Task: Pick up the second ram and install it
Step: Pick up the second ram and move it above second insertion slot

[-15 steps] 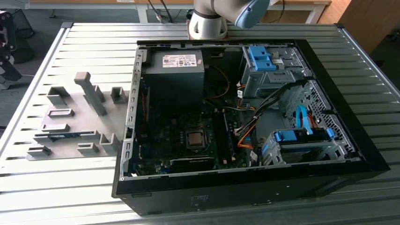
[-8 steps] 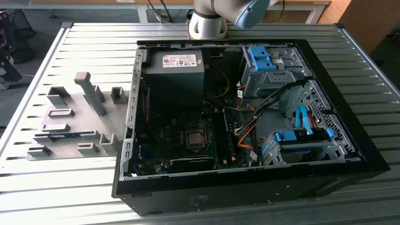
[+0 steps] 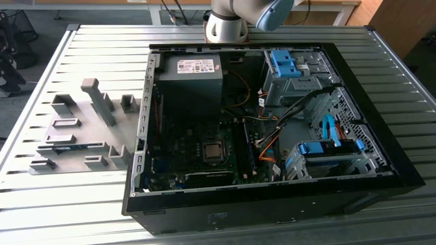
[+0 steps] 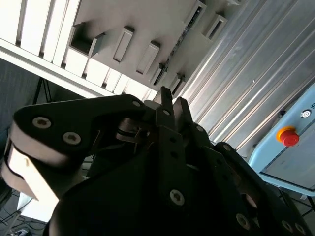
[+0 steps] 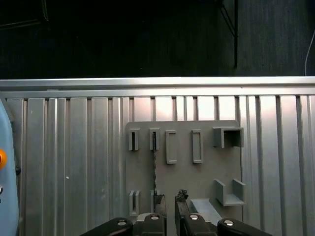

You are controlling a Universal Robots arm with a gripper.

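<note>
The second ram [image 3: 71, 148] is a thin blue-green stick standing on edge in a slot of the grey holder plate [image 3: 81, 130], on the exterior view's left. In both wrist views I look down on it from well above, as a dark narrow strip [image 5: 154, 169] [image 4: 179, 42] between two holder blocks. My gripper [image 5: 170, 200] hangs high over the plate's near edge, apart from the ram. Its fingers [image 4: 166, 101] are drawn close together with nothing between them.
An open black computer case [image 3: 272, 201] lies on the slatted metal table [image 3: 102, 46], right of the holder plate, with its motherboard [image 3: 197, 148] exposed. Bright blue drive latches [image 3: 285, 64] sit inside. A light-blue box with a red button [image 4: 288, 136] stands beside the table.
</note>
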